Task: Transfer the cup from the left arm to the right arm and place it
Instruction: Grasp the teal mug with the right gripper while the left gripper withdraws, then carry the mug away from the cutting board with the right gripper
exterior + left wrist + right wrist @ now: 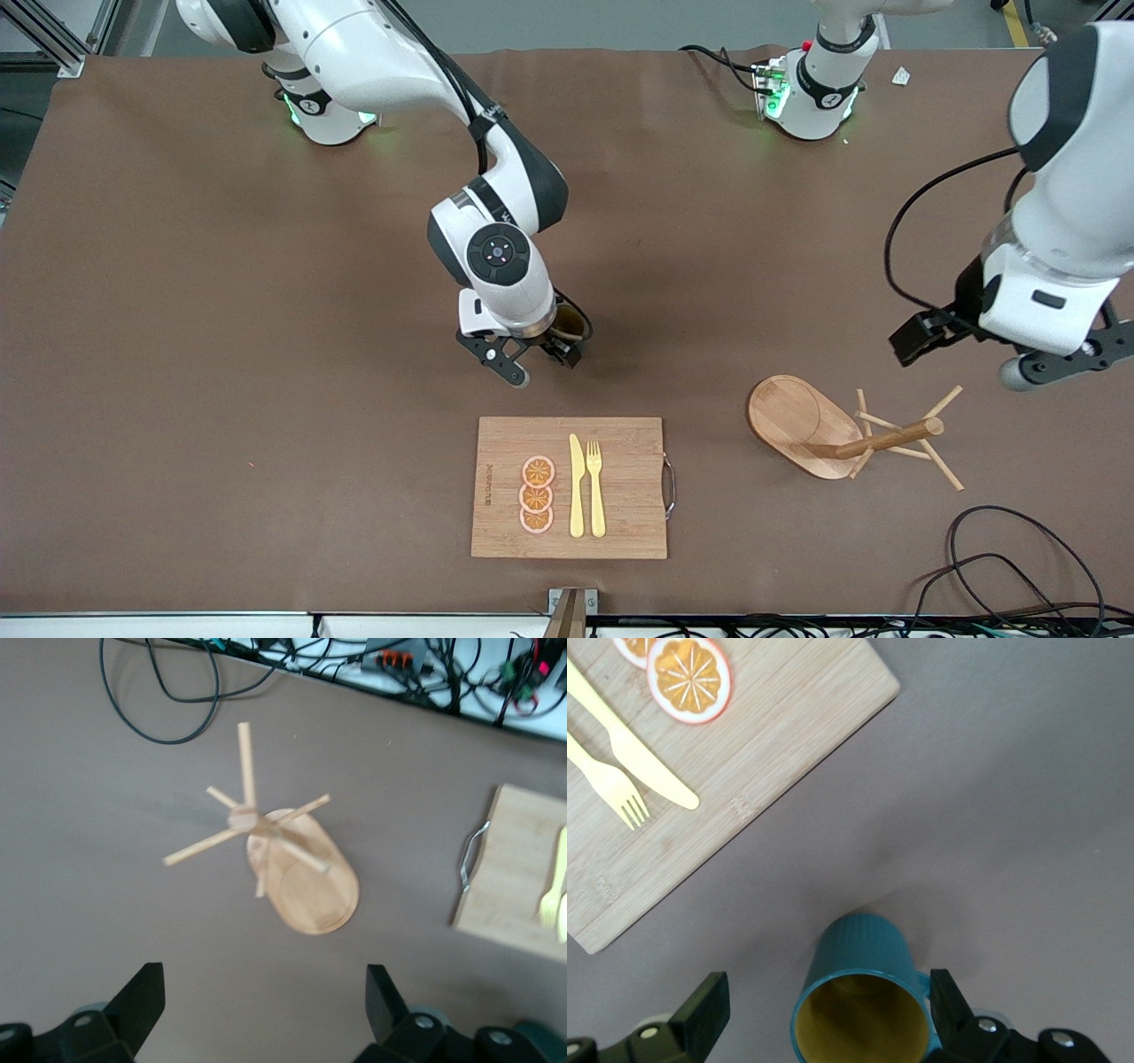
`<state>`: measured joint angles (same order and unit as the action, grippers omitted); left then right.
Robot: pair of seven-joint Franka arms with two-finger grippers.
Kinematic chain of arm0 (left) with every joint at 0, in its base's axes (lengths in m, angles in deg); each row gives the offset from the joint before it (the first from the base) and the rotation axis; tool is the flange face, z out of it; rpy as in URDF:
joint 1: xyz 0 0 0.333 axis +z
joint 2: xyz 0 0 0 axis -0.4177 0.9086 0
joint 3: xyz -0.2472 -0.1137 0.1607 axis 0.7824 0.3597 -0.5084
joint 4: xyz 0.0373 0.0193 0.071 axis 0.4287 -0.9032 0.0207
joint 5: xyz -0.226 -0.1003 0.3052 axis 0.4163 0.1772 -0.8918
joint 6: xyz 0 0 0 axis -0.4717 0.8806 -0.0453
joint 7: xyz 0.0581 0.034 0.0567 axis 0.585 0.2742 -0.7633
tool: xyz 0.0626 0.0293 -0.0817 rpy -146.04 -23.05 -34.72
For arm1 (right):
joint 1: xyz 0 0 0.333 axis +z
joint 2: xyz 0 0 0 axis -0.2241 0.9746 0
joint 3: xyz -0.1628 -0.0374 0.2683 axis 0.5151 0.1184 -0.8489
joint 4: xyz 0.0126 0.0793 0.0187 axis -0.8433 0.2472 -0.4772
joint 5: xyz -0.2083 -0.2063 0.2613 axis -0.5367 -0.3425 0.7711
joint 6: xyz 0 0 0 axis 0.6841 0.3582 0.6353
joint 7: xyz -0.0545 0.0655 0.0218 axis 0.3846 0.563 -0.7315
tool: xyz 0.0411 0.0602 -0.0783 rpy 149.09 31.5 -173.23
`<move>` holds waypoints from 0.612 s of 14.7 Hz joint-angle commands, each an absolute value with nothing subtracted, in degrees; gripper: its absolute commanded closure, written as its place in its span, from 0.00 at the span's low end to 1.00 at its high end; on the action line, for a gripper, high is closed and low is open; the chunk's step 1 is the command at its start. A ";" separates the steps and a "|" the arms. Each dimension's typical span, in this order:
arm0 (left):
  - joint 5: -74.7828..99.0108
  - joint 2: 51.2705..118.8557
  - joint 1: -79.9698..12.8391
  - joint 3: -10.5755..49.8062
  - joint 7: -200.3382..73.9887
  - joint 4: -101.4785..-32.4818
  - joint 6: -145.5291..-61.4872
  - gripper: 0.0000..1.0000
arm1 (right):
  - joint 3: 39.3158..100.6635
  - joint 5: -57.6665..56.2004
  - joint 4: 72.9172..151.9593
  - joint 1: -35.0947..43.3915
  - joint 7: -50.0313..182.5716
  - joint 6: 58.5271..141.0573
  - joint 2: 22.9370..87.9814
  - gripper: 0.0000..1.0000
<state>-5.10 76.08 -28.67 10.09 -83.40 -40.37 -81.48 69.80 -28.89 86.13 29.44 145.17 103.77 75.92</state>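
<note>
Sitting upright on the table just past the cutting board, the cup is looking hard, breakable and slippery; its rim seems best to grab. The right gripper is spreading wide around it, not squeezing. The left gripper is waiting open and empty above the wooden rack.

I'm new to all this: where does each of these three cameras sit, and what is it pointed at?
Front view: high across the table, facing both arms; right gripper by the cup, left gripper up near the mug tree.
Left wrist view: on the left arm, looking down at the mug tree; its open jaws show.
Right wrist view: on the right arm, looking down at the cup between its open jaws.
Shared: all three show the cutting board.
</note>
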 commanded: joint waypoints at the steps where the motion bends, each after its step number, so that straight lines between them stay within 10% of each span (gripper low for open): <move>1: -3.21 72.72 -27.33 10.61 -78.97 -41.71 -78.20 0.00 | 69.99 -27.74 83.12 30.12 146.53 104.05 77.87 0.00; 9: 1.53 59.99 -27.42 4.81 -63.14 -52.77 -73.88 0.00 | 69.11 -28.08 82.32 33.63 149.88 108.88 81.83 0.06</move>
